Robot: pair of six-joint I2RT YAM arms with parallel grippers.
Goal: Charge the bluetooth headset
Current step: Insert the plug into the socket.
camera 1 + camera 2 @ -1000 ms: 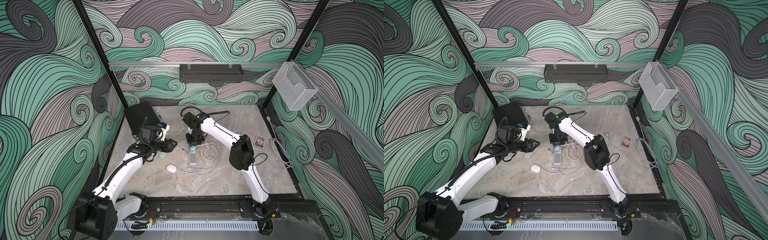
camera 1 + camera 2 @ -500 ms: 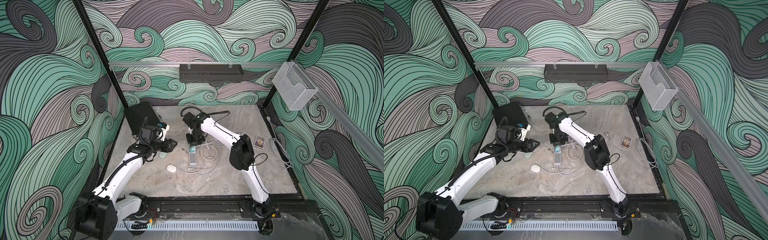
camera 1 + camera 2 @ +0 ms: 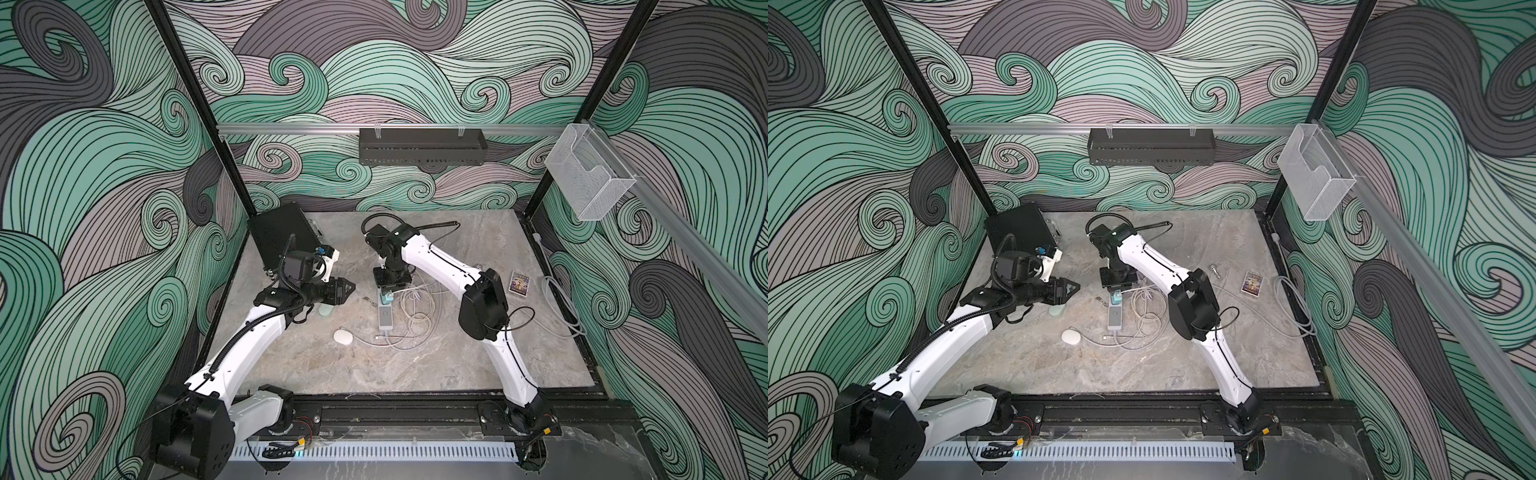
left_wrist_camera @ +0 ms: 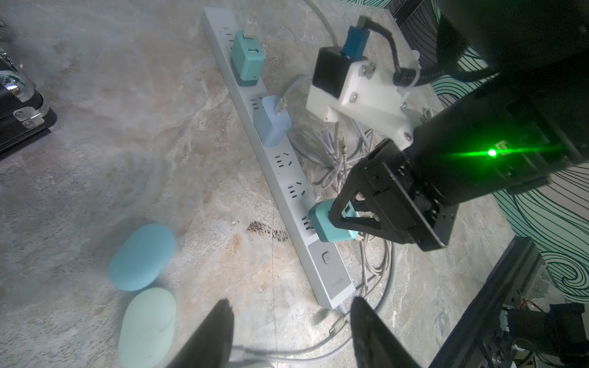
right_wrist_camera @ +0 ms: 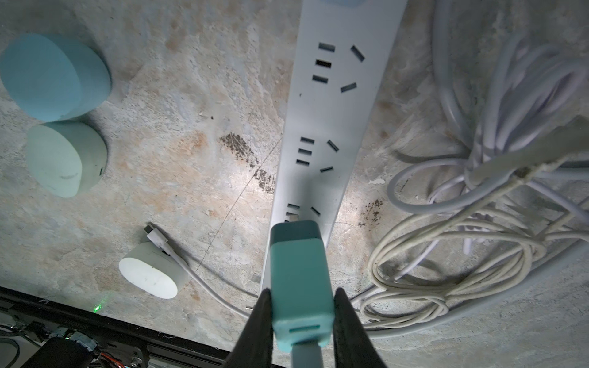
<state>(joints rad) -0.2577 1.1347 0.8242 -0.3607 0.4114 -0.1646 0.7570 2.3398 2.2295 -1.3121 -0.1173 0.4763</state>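
Three oval bluetooth headset cases lie left of the white power strip: blue, pale green and white. A white cable's plug rests beside the white case. My right gripper points straight down, shut on a teal charger that stands on the strip's socket nearest the switch, with a cable leaving its top. My left gripper hovers open and holds nothing, left of the strip and close to the pale green case.
Another teal charger and a light blue one sit in the strip's far sockets. Coiled white cables lie right of the strip. A black box is at the back left, a card box at the right.
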